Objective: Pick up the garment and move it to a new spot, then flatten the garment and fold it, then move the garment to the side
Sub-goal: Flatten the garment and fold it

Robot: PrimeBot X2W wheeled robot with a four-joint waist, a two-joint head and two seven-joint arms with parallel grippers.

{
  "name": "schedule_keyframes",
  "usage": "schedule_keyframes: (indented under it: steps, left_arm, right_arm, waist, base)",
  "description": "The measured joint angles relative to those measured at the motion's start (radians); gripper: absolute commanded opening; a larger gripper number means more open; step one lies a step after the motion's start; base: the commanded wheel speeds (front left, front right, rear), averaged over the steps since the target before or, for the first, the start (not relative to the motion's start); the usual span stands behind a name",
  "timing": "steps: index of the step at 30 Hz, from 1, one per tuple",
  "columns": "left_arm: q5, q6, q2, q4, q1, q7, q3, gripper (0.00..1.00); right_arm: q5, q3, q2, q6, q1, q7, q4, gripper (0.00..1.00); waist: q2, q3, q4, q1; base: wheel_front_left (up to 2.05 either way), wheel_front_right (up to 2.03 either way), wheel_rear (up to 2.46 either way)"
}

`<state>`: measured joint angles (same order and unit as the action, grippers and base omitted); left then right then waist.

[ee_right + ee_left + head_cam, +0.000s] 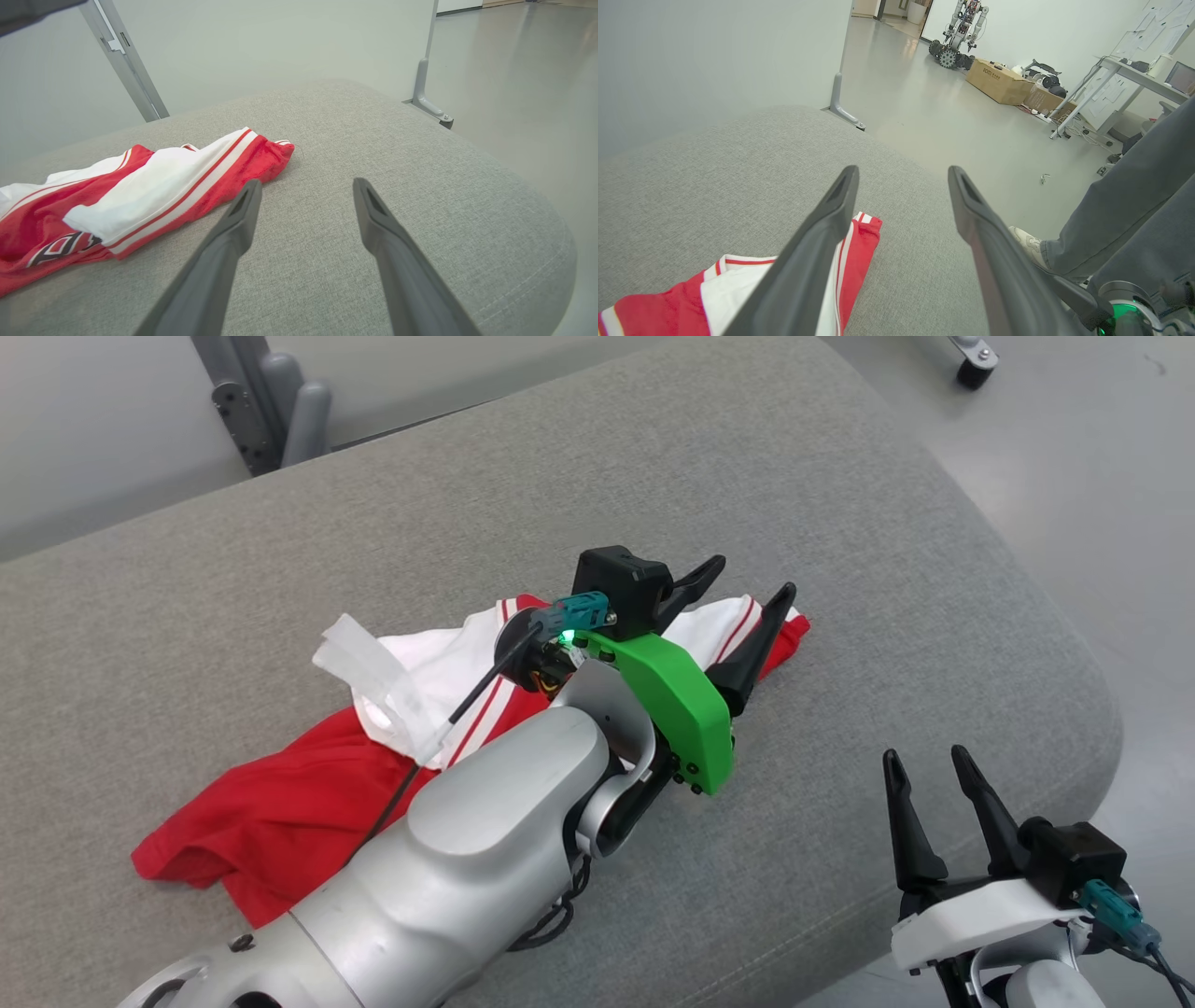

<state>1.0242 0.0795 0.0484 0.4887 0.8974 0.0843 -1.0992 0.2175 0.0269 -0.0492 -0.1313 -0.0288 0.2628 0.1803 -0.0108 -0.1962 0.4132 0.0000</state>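
Scene: A crumpled red-and-white striped jersey garment [280, 812] is pictured lying on a broad grey fabric-covered cushion [233, 551], left of centre in the head view and bunched rather than spread.
Left claw: The left gripper [754, 574], carried behind a green plastic bracket [677, 695], is held over the garment's striped right-hand end. Its two dark fingers are spread wide and nothing is gripped between them. The fingertips do not touch the cloth.
Right claw: The right gripper [926, 754] is held wide apart and empty above the cushion's near right corner, well apart from the garment. It is judged to be parked clear of the working arm.
Step in hand: The cloth lies free of both claws, with folds and a doubled-over white panel in it, so flattening is judged to be the work not yet done. The left claw's position over the hem end would suit a pinch at that corner.
Edges: The cushion's rounded right edge drops to pale floor [1120, 523] just beyond the right gripper. A grey metal partition foot [843, 107] is seen at the far edge.
Open room: Bare fabric is left beyond and to the right of the garment, which is judged ample for spreading it that way.
Caution: A person's grey-trousered legs [1134, 210] and a pale shoe [1024, 239] are seen on the floor close beside the cushion, so care is judged due in any wide swing on that side.
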Motion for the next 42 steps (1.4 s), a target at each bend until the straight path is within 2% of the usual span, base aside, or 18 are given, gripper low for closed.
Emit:
schedule_keyframes:
  steps: [4,6,12,16,17,20,23,26,31,39,42]
  left_arm:
    - [-0.012,0.031,0.002,-0.014,-0.002,0.066,-0.008,1.0]
    - [-0.018,0.043,0.024,-0.04,-0.024,0.1,-0.004,1.0]
    - [-0.038,0.138,0.203,-0.159,-0.208,0.148,0.007,1.0]
    - [-0.048,0.219,0.306,-0.243,-0.324,0.164,0.03,1.0]
    - [-0.053,0.252,0.355,-0.264,-0.375,0.167,0.041,1.0]
    - [-0.069,0.289,0.413,-0.29,-0.443,0.172,0.059,1.0]
    - [-0.078,0.309,0.445,-0.295,-0.495,0.174,0.088,1.0]
    - [-0.081,0.313,0.451,-0.287,-0.541,0.177,0.155,1.0]
    - [-0.085,0.265,0.415,-0.235,-0.603,0.178,0.244,1.0]
    - [-0.038,0.174,0.339,-0.09,-0.589,0.178,0.253,1.0]
    - [-0.039,0.153,0.325,-0.03,-0.562,0.175,0.251,1.0]
  right_arm:
    - [-0.006,-0.011,0.0,0.0,0.006,0.0,-0.002,1.0]
    - [-0.011,-0.018,0.0,0.0,0.014,0.0,-0.003,1.0]
    - [-0.033,-0.04,0.0,0.0,0.05,0.0,-0.009,1.0]
    - [-0.046,-0.052,0.0,0.0,0.081,0.0,-0.011,1.0]
    - [-0.051,-0.055,0.0,0.0,0.09,0.0,-0.012,1.0]
    - [-0.055,-0.057,0.0,0.0,0.096,0.0,-0.019,1.0]
    - [-0.063,-0.061,0.0,0.0,0.104,0.0,-0.02,1.0]
    - [-0.074,-0.066,0.0,0.0,0.106,0.0,-0.024,1.0]
    - [-0.093,-0.064,0.0,0.0,0.106,0.0,-0.024,1.0]
    - [-0.106,-0.052,0.0,0.0,0.103,0.0,-0.025,1.0]
    - [-0.106,-0.047,0.0,0.0,0.101,0.0,-0.025,1.0]
  waist:
    - [0.0,0.011,-0.035,0.0]
    - [0.0,0.019,-0.052,0.0]
    - [-0.0001,0.052,-0.098,0.0]
    - [0.0,0.073,-0.134,0.0]
    - [0.0,0.081,-0.153,0.0]
    - [-0.0001,0.092,-0.183,0.0]
    - [0.0,0.099,-0.211,0.0]
    - [0.0,0.105,-0.237,0.0]
    - [-0.0001,0.115,-0.267,0.0]
    - [-0.0001,0.115,-0.268,0.0]
    - [0.0,0.109,-0.261,0.0]
  base:
    - [0.0,0.0,0.0]
    - [0.0,0.0,0.0]
    - [0.0,0.0,0.0]
    - [0.0,0.0,0.0]
    - [0.0,0.0,0.0]
    - [0.0,0.0,0.0]
    - [0.0,0.0,0.0]
    - [0.0,0.0,0.0]
    - [0.0,0.0,0.0]
    - [0.0,0.0,0.0]
    - [0.0,0.0,0.0]
